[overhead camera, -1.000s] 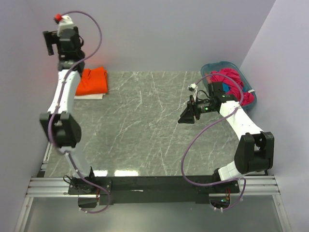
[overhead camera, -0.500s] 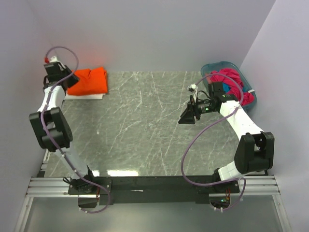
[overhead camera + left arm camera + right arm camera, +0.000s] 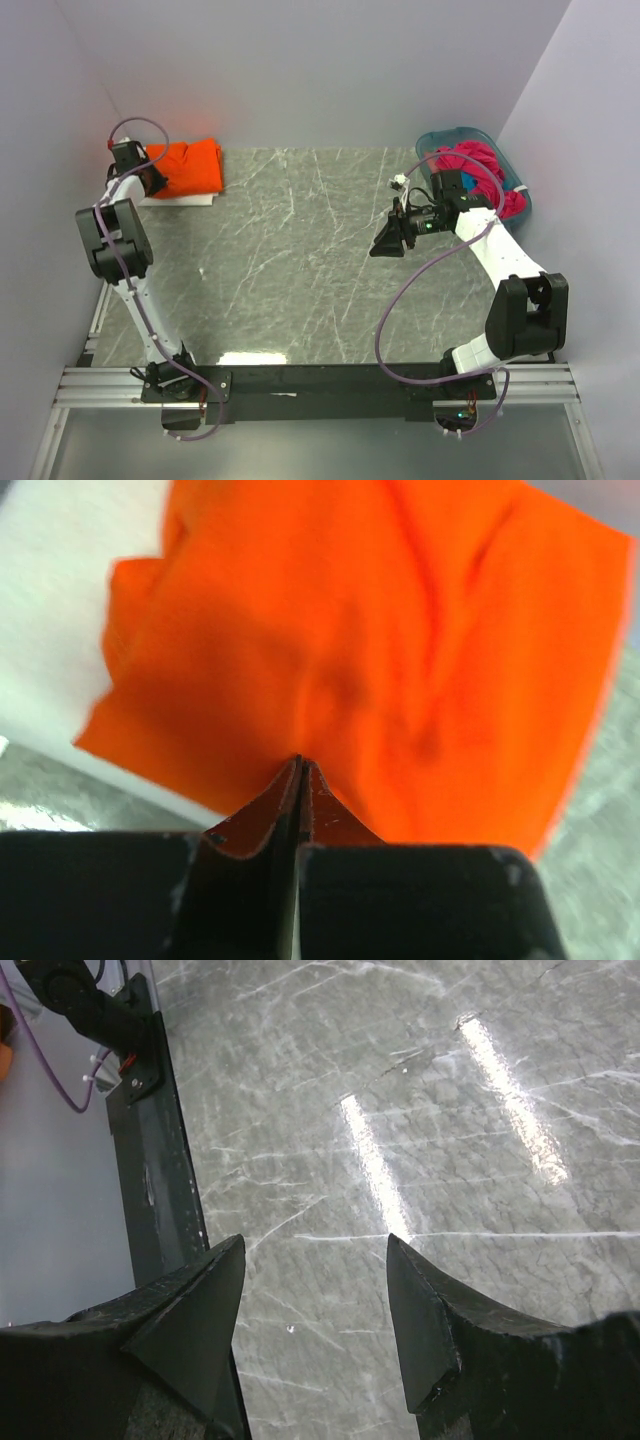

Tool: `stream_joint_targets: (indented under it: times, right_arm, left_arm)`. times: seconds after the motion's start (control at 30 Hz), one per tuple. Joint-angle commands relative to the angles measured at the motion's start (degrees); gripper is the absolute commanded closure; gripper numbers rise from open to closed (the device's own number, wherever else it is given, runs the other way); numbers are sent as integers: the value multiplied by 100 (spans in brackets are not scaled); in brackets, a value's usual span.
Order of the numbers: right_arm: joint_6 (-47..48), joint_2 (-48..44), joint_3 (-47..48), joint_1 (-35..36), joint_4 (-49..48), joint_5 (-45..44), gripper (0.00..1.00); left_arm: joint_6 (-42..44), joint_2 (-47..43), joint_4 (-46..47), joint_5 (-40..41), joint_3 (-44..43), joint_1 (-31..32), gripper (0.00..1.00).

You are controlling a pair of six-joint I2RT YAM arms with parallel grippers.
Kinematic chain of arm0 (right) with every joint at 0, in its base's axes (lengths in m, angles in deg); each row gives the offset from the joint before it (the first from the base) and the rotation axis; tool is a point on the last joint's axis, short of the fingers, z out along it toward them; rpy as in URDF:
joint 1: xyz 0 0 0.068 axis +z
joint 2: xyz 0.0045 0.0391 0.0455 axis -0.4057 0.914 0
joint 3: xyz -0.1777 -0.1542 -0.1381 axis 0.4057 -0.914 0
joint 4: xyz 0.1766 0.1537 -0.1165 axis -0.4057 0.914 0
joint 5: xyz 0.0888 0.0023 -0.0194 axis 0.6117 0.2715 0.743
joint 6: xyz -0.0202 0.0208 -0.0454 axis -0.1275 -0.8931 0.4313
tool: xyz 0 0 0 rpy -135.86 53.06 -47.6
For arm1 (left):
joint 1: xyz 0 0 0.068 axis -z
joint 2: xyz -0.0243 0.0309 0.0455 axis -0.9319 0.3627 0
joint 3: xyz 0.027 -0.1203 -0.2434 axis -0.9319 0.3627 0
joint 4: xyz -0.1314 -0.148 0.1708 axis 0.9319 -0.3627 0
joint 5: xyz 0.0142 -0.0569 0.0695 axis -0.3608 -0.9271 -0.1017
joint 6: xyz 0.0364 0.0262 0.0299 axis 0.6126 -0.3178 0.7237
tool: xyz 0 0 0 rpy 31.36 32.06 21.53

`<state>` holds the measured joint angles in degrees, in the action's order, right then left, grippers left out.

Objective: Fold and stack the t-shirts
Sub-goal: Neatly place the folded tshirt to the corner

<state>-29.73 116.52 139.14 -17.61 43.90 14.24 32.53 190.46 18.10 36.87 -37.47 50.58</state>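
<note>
Now: left pincer (image 3: 299, 765) closed, tips pressed together just over near edge of orange shirt (image 3: 380, 630); no cloth visible between them. Shirt lies folded ahead of pincer, on top of white shirt (image 3: 50, 600). Right pincer (image 3: 315, 1245) open, empty, above bare desk (image 3: 300, 1080); magenta shirts (image 3: 478, 160) heaped in basket (image 3: 440, 137) behind it. Cloth probably light, limp, layers sliding; best pinched at hem or corner. Left view blurred: whether tips touch cloth unclear. Heap partly hidden by right arm (image 3: 495, 255).
</note>
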Motion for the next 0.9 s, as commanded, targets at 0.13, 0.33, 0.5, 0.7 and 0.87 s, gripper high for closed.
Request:
stream_joint_targets:
  times: [0.13, 0.33, 0.5, 0.7, 0.87]
  right_arm:
    - [31, 46, 240, -44, 36, 66, 34]
    - [23, 46, 232, -35, 27, 31, 34]
    - [23, 29, 232, -35, 36, 31, 33]
    - [93, 46, 240, -35, 97, 83, 33]
    - [163, 116, 267, -26, 150, 118, 32]
  left_arm:
    - [284, 567, -562, 1418, -824, -13, 94]
    - [354, 340, -360, 1885, -684, -4, 93]
    - [372, -38, 8, 1543, -368, -13, 86]
    - [346, -496, 150, 1306, -165, -57, 75]
    - [486, -558, 273, -415, -304, -5, 66]
